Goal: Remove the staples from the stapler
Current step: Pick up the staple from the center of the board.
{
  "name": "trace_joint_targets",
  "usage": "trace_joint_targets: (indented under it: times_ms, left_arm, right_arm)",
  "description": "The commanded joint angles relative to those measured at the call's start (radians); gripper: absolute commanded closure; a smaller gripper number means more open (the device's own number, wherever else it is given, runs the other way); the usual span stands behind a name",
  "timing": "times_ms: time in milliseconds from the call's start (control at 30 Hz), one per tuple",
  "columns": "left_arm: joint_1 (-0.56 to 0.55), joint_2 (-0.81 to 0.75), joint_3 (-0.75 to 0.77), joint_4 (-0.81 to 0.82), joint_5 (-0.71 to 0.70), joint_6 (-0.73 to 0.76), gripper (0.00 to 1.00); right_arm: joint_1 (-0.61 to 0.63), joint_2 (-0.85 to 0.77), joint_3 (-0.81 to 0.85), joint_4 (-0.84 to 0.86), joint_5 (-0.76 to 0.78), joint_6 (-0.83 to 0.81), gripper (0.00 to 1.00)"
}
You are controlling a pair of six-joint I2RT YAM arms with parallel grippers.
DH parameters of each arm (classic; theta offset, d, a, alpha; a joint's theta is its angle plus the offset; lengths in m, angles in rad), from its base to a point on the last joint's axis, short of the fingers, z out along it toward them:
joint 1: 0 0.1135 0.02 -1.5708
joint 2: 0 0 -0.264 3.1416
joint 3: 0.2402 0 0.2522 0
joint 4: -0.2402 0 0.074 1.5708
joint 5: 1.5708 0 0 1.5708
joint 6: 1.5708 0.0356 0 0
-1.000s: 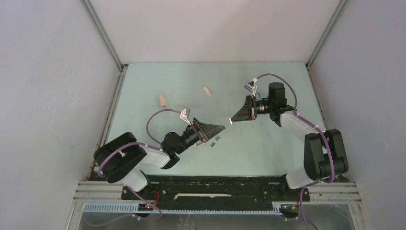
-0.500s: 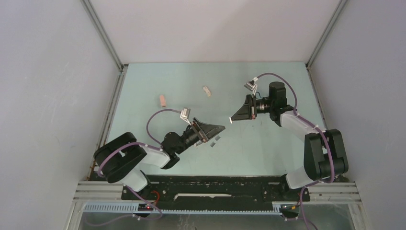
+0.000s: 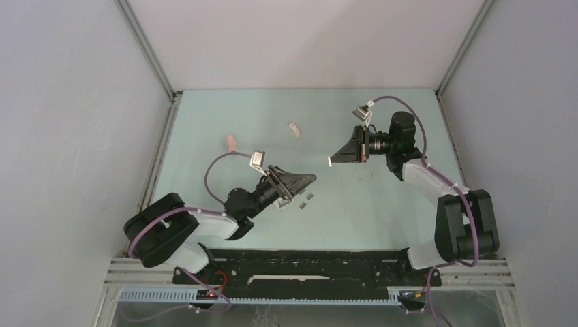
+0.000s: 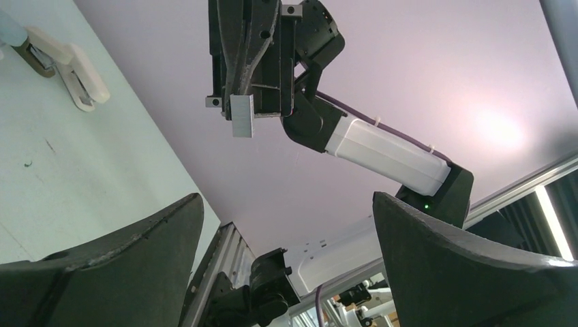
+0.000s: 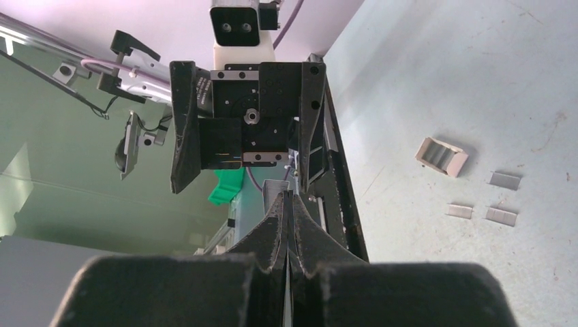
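Note:
Three short grey strips of staples [image 5: 505,180] lie on the pale green table; two of these staples [image 3: 305,200] show in the top view, just right of my left gripper [image 3: 300,182]. That gripper is open and empty, raised above the table, its fingers [image 4: 136,259] spread wide. My right gripper [image 3: 332,160] hovers in mid-air, shut on a small grey strip [image 4: 242,116] that looks like staples, pinched at its tips [image 5: 287,194]. A white stapler [image 3: 294,129] lies open [image 4: 71,65] farther back. A pink stapler [image 3: 232,142] lies to its left.
A small beige ridged piece [image 5: 442,156] lies on the table next to the loose strips. The two grippers face each other over the table's middle. Grey walls enclose the table on three sides, and a black rail [image 3: 307,262] runs along the near edge.
The right gripper has lifted and moved toward the back of the table, still shut. The left arm has shifted slightly left and its jaws have spread a little wider.

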Motion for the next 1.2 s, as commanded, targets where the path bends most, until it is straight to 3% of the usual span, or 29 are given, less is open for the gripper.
trace_joint_targets:
  times_ms: [0,233,600,1167]
  left_arm:
    - [0.008,-0.027,0.008,0.037,-0.009,0.024,0.0]
    - [0.009,0.013,0.066,0.038,0.0,-0.002,0.02]
    - [0.017,0.101,0.181,0.038,0.019,-0.022,0.21]
    - [0.019,0.143,0.229,0.039,0.061,-0.044,0.49]
  right_arm:
    - [0.008,-0.048,-0.001,0.117,0.01,0.089,1.0]
    - [0.031,-0.072,-0.002,0.112,0.014,0.096,1.0]
    - [0.08,-0.064,-0.001,0.083,0.0,0.067,1.0]
    - [0.085,-0.063,-0.001,0.078,-0.002,0.061,1.0]
